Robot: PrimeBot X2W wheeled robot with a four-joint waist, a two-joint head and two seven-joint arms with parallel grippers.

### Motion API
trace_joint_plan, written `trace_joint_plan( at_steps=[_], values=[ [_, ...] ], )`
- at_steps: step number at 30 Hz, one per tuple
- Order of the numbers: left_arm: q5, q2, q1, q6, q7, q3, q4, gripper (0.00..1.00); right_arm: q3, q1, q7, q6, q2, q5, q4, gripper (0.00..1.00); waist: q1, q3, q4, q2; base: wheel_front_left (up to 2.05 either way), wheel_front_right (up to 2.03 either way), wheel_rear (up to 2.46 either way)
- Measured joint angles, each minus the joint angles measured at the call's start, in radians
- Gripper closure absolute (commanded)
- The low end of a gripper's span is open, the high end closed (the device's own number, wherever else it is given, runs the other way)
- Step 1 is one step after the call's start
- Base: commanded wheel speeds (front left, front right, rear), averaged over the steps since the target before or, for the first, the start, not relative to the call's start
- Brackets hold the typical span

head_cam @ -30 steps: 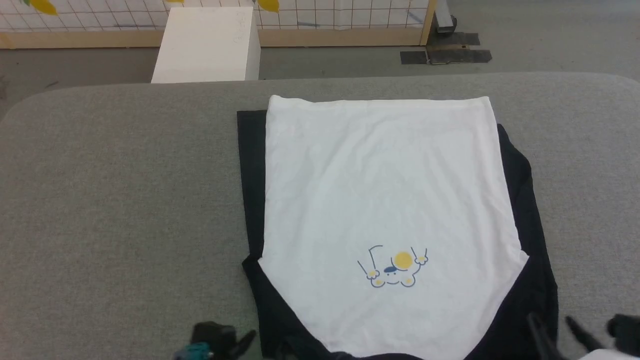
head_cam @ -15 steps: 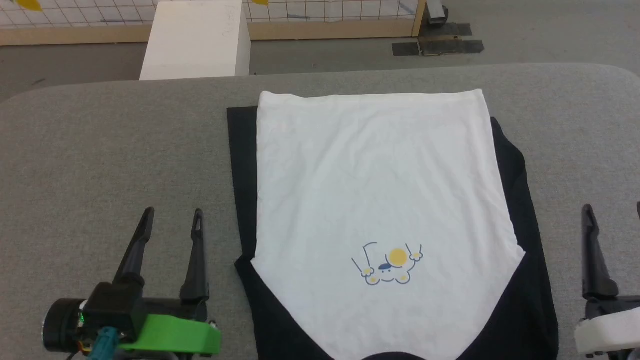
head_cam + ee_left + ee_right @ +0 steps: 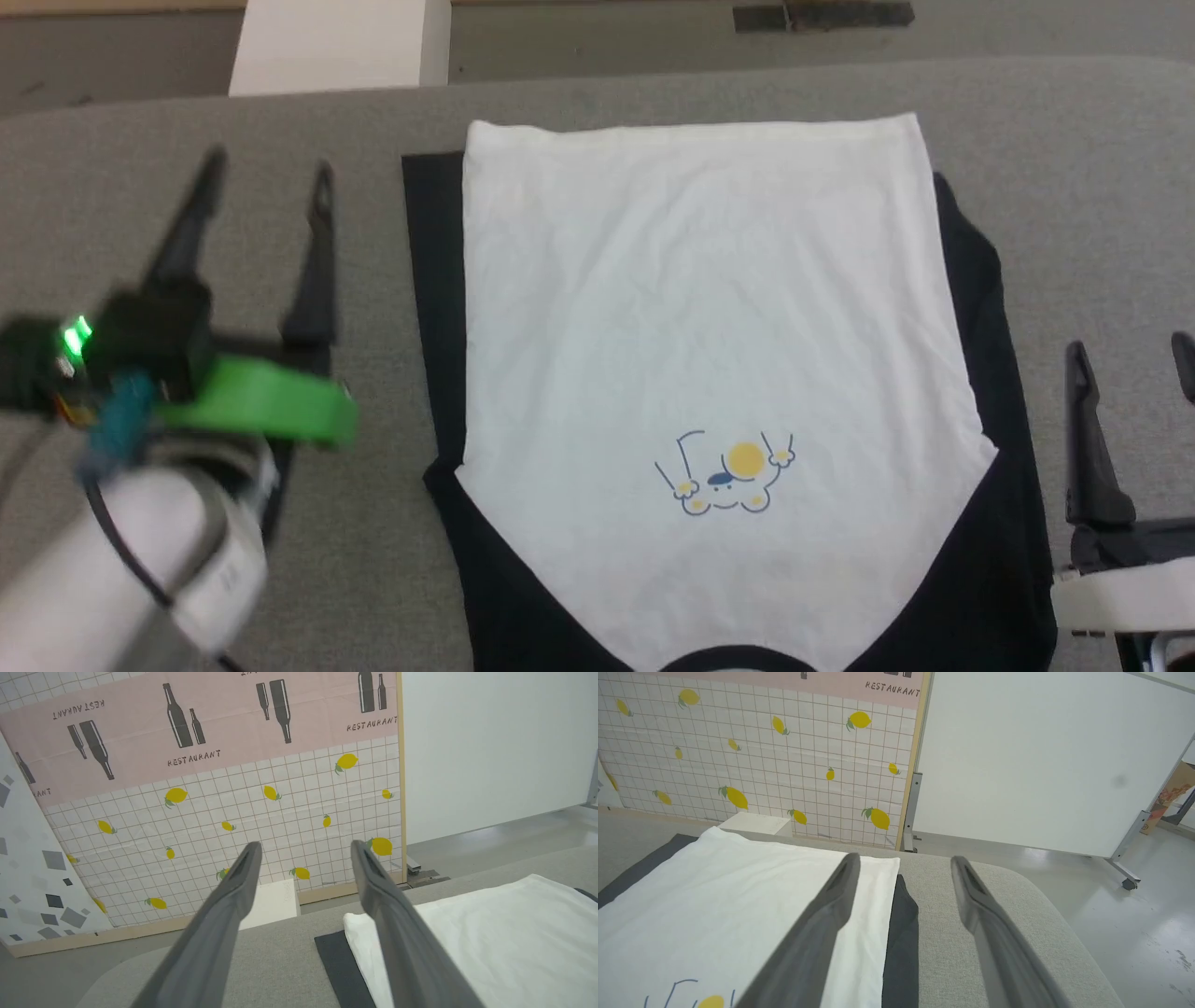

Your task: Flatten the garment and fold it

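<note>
The garment [image 3: 700, 308] lies flat on the grey table [image 3: 280, 579], white body up, black sleeves folded in along both sides, neckband at the near edge and a small yellow-and-blue print [image 3: 728, 471] on the chest. My left gripper [image 3: 266, 173] hovers open above the table just left of the garment's far left part, nothing between its fingers. My right gripper [image 3: 1131, 343] stands open at the right edge, beside the garment's right sleeve. The garment [image 3: 490, 933] appears to the right of the left gripper [image 3: 303, 847], and the garment [image 3: 714, 896] to the left of the right gripper [image 3: 903, 861].
A white box [image 3: 331, 42] stands on the floor behind the table's far left. A lemon-patterned tiled panel [image 3: 233, 826] and a white partition [image 3: 1041, 756] rise beyond the table. Dark tape patches [image 3: 822, 14] mark the floor.
Both arms have risen into view from the bottom edge. The left gripper has gone forward along the garment's left side. The camera has tilted down; the garment lies unchanged.
</note>
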Motion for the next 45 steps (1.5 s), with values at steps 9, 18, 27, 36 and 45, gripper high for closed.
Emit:
trace_joint_plan(
  at_steps=[9, 18, 27, 36, 45],
  values=[
    [-0.093, 0.069, -0.459, -0.278, 0.34, -0.013, 0.238, 0.0, 0.034, -0.088, 0.002, 0.0, 0.0, 0.005, -0.025, 0.0, 0.0001, 0.154, -0.01, 0.0, 0.0, 0.0, 0.0],
    [-0.153, 0.016, -0.588, -0.381, 0.517, -0.077, 0.484, 0.0, 0.066, -0.147, -0.002, 0.0, 0.0, 0.014, -0.013, 0.0, 0.0002, 0.299, -0.032, 0.0, 0.0, 0.0, 0.0],
    [-0.19, 0.005, -0.633, -0.402, 0.568, -0.078, 0.572, 0.0, 0.074, -0.179, -0.02, 0.0, 0.0, 0.015, 0.002, 0.0, 0.0002, 0.41, -0.066, 0.0, 0.0, 0.0, 0.0],
    [-0.243, 0.004, -0.65, -0.418, 0.611, -0.067, 0.575, 1.0, 0.067, -0.195, -0.03, 0.0, 0.0, 0.02, 0.028, 0.0, 0.0002, 0.447, -0.097, 0.0, 0.0, 0.0, 0.0],
    [-0.283, -0.023, -0.614, -0.397, 0.54, -0.029, 0.568, 1.0, 0.044, -0.199, -0.029, 0.0, 0.0, 0.021, 0.036, 0.0, 0.0002, 0.406, -0.087, 0.0, 0.0, 0.0, 0.0]
  ],
)
